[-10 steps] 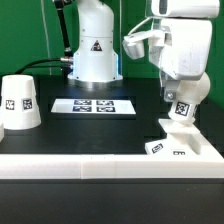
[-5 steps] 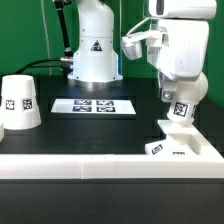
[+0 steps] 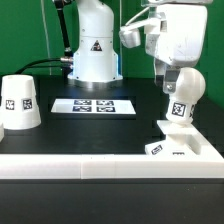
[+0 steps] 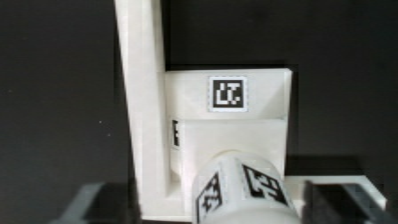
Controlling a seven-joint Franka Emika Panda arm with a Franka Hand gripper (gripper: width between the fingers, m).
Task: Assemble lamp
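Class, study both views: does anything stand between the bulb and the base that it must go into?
Nothing visible does. The bulb sits directly above the base; whether they touch cannot be told. The shade stands far off at the exterior view's left, and the rail runs beside the base, not across it.

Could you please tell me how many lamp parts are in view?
3: the shade at the exterior view's left, the base by the rail at its right, the bulb standing on the base.
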